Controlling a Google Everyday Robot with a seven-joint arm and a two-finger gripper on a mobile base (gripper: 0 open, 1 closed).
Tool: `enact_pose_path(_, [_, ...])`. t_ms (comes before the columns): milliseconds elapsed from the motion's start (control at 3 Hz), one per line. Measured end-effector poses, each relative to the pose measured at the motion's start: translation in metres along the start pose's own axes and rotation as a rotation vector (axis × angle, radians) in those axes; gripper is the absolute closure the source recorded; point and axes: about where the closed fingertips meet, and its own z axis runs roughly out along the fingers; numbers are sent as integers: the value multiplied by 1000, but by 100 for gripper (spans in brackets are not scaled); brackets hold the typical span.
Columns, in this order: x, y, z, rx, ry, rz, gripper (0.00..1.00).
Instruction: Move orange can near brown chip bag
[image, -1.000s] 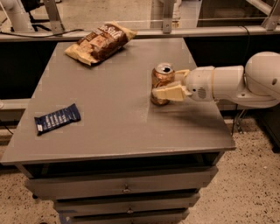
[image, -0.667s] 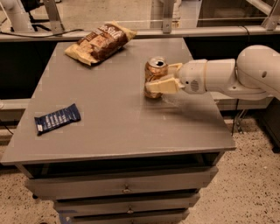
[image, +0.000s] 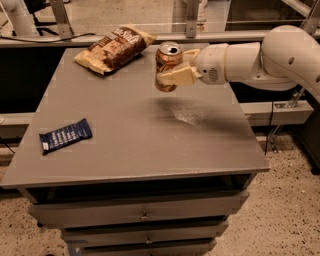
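Dark-blue wrapping marks the leftmost thing on the grey table (image: 125, 145): a snack bar (image: 65, 135) lying flat near the left edge, well apart from everything else and no part of this job. Further back, at the table's rear edge, the brown chip bag (image: 116, 46) lies crinkled on its back, its pale yellow edges spread and one corner pointing right. Just to the right of that corner is the orange can (image: 167, 54), upright with its silver top and pull-tab opening facing up. It appears to be off the table surface (a soft shadow sits on the grey top well below and in front of it), which suits a carry across the surface rather than a push. The gripper (image: 173, 70) is pinching the can from the right side, one cream finger (image: 175, 78) crossing low over the front of its body and the other behind it, so the can hangs level and the opening stays up. The white arm (image: 250, 60) reaches in horizontally from the right edge of the view, beyond the table's side. Despite the small gap in view between can and bag, the move is not nearly done: what remains is to carry the can further back and left to the bag, lower it to the table beside the bag without pressing on its corner, then release.
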Motion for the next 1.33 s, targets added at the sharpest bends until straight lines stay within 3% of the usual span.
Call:
enact_pose_path(333, [-10,-23,4,20,-6,-22,100])
enact_pose_path(667, [-8,-70,34,14,32,-40,100])
enact_pose_path(1000, [8,-103,79,-28,95,-30,100])
enact_pose_path(1333, [0,-126,109,-39,108,-44,100])
